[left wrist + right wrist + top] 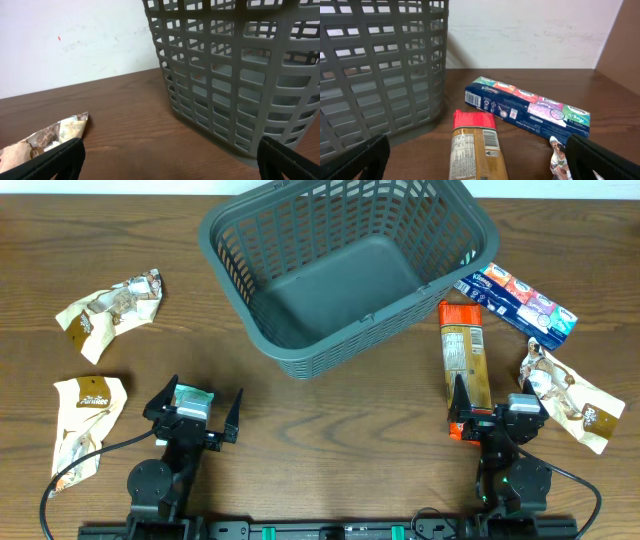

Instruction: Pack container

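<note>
The dark grey slotted basket [345, 265] stands empty at the table's back centre; it also shows in the left wrist view [235, 75] and the right wrist view [380, 65]. My left gripper [195, 412] is open and empty near the front edge, left of centre. My right gripper [497, 412] is open, well above the near end of a long brown packet with red ends [464, 365], which lies between its fingers in the right wrist view [477, 150]. A blue tissue pack [518, 302] lies right of the basket.
Two crumpled cream-and-brown snack packets lie at the left, one further back [110, 310] and one nearer the front [85, 420]. Another crumpled packet [570, 395] lies at the right, beside my right gripper. A white wall stands behind the table.
</note>
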